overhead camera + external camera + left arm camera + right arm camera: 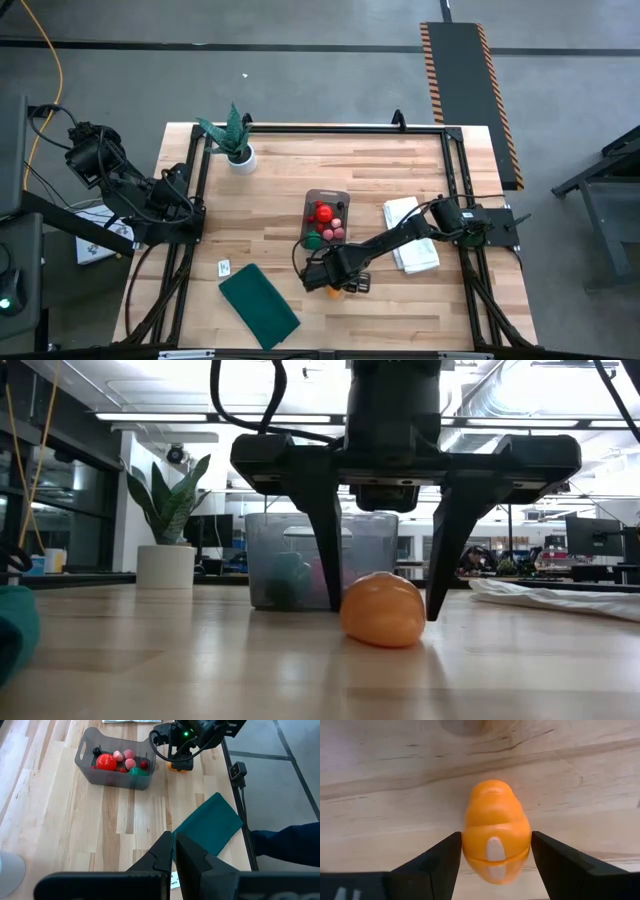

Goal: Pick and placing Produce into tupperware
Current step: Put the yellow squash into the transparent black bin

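The orange produce piece (495, 830) lies on the wooden table just near of the tupperware (327, 193). My right gripper (383, 615) stands over it, pointing down, with one finger on each side of it. The clear grey tupperware (115, 777) holds a red ball (105, 761), a green piece (135, 771) and small pink pieces (125, 756). My left gripper (173, 840) is shut on nothing, raised off the table's left side. My right gripper has the orange piece between its two fingers (440, 860), which are still part open. The fingers come from above and point down. The piece's underside (383, 643) rests on the table.
A dark green cloth (258, 305) lies at the near left, with a small white card (225, 267) beside it. A folded white cloth (410, 235) lies to the right of the tupperware. A potted spiky plant (237, 140) stands at the far left.
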`<state>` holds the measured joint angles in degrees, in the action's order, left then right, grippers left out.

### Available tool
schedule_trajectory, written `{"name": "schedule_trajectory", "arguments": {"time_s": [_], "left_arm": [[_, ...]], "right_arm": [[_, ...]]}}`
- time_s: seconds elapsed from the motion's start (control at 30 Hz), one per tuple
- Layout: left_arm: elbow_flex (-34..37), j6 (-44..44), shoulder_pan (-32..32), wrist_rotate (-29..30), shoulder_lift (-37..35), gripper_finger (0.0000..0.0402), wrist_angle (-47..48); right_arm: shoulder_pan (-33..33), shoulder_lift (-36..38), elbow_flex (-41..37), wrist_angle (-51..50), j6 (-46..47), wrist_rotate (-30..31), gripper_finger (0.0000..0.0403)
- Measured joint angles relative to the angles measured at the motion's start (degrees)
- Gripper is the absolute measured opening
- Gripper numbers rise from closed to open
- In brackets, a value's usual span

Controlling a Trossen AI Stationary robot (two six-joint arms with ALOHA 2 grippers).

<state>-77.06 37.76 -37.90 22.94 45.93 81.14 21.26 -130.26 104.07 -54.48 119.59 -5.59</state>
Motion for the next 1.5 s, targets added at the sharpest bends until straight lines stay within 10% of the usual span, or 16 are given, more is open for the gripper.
{"name": "schedule_trajectory", "arguments": {"time_s": [1.5], "left_arm": [[0.0, 0.2, 0.0, -0.8, 0.0, 0.001, 0.0]], "right_arm": [[-0.4, 0.1, 0.0, -4.0, -1.6, -4.9, 0.0187]]}}
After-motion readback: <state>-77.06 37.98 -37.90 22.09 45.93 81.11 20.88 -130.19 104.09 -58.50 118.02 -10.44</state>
